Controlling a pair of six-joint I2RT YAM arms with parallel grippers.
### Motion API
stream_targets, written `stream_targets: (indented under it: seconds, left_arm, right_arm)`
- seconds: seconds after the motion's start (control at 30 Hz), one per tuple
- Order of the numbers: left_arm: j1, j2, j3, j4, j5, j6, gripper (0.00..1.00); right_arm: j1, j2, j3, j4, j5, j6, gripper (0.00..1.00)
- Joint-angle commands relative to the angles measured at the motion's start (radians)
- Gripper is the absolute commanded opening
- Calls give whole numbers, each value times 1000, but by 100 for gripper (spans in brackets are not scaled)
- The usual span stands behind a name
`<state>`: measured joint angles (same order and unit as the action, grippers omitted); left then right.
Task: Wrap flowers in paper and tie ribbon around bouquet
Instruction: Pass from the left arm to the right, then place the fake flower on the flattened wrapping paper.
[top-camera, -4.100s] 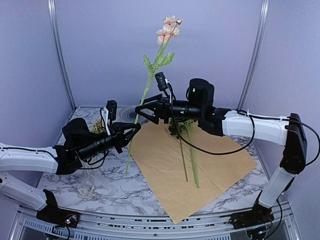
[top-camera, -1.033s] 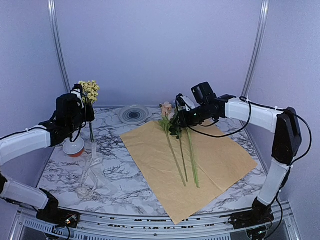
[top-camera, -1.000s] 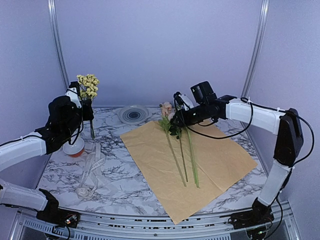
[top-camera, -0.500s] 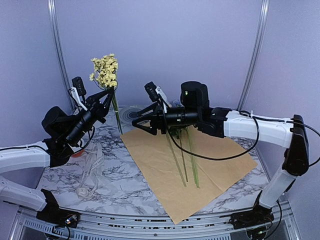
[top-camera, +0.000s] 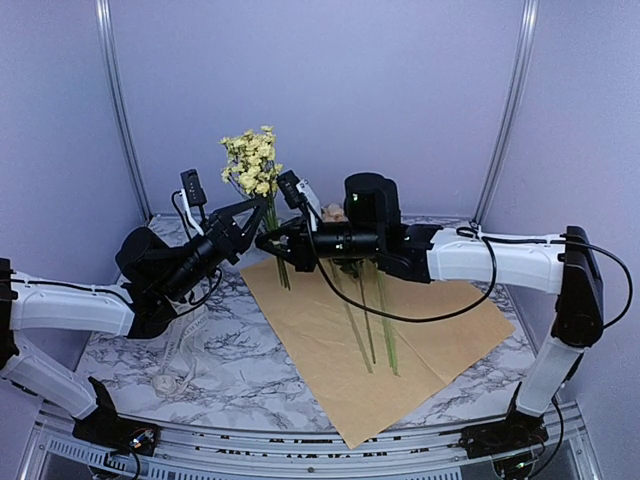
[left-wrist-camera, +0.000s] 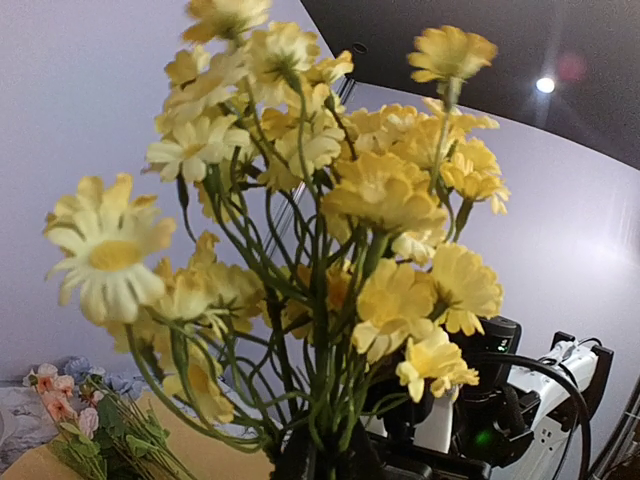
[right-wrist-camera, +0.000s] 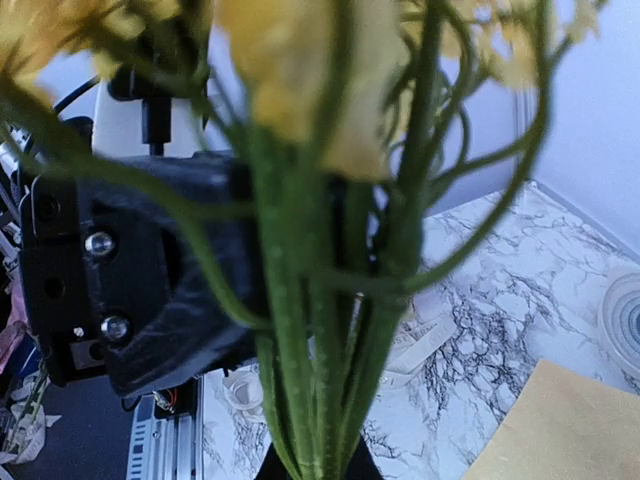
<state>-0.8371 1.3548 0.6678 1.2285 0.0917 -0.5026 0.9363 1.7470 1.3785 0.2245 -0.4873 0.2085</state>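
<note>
A bunch of yellow flowers (top-camera: 252, 160) stands upright in the air over the paper's far left corner. My left gripper (top-camera: 256, 214) is shut on its green stems (top-camera: 281, 268) from the left. My right gripper (top-camera: 270, 243) is shut on the same stems from the right, just below. In the left wrist view the blossoms (left-wrist-camera: 330, 220) fill the frame above my gripper (left-wrist-camera: 325, 465). In the right wrist view the stems (right-wrist-camera: 330, 380) rise from my gripper (right-wrist-camera: 310, 468). The light brown paper (top-camera: 420, 330) lies flat, with other long-stemmed flowers (top-camera: 365, 320) on it. The ribbon (top-camera: 180, 345) lies loose at the left.
The pink blossoms (top-camera: 333, 213) of the lying flowers point to the back wall. A round plate (right-wrist-camera: 625, 320) sits on the marble table (top-camera: 250, 380) beyond the paper. Both arms meet over the table's back left; grey walls close in the sides.
My left arm has swung the yellow bunch from the far left toward the middle. My right gripper has left the lying flowers, moved left and closed on the bunch's stems.
</note>
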Motion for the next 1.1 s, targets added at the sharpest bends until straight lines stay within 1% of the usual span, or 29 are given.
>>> stream_targets:
  seconds: [0.0,0.03,0.07,0.13,0.2,0.27,0.33,0.4,0.5,0.53,0.6,0.63,0.67,0.7,0.73,0.8,0.83,0.93,1.0,1.07]
  left_arm:
    - [-7,-7,-2,-74,-180,-6,59]
    - [-7,-2,14,-191,-257,4,70]
    - [-7,8,50,-357,-329,18,73]
    - [-7,49,100,-550,-431,59,74]
    - [-5,90,115,-634,-476,63,74]
    - [-5,146,131,-691,-481,56,74]
    - [-5,216,176,-776,-472,50,74]
    - [-5,292,238,-867,-447,56,74]
    - [-5,402,323,-991,-421,63,73]
    - [-5,427,343,-1028,-427,53,73]
    - [-5,452,347,-1043,-432,38,71]
    - [-5,455,337,-1034,-432,30,71]
    - [-5,454,330,-1025,-432,26,70]
    - [-5,454,326,-1022,-432,30,70]
    - [-5,453,325,-1023,-432,39,70]
    - [-5,446,324,-1024,-437,67,70]
    - [-5,438,321,-1024,-440,82,70]
    - [-5,409,313,-1043,-479,117,70]
    - [-3,397,310,-1070,-492,131,68]
    - [-3,395,308,-1094,-485,158,67]
  right_arm:
    - [-81,-36,11,-132,107,83,0]
    - [-118,-39,6,-186,125,106,0]
    - [-159,-40,-5,-265,139,131,0]
    - [-240,-35,-42,-351,132,183,0]
    - [-314,-6,-70,-430,119,202,0]
    - [-368,43,-77,-471,106,182,0]
    - [-406,106,-46,-496,98,151,0]
    - [-426,178,19,-534,122,114,0]
    - [-431,302,204,-670,242,70,0]
    - [-433,341,254,-710,255,62,0]
    - [-434,401,312,-730,254,70,0]
    - [-434,417,325,-725,242,77,7]
    - [-434,428,334,-711,231,85,17]
    - [-435,435,341,-703,227,94,30]
    - [-435,438,349,-702,227,100,37]
    - [-435,422,359,-709,238,103,46]
    - [-434,403,354,-708,243,101,49]
    - [-434,311,320,-718,250,82,50]
    - [-435,231,265,-731,274,67,50]
    - [-440,141,175,-735,315,52,51]
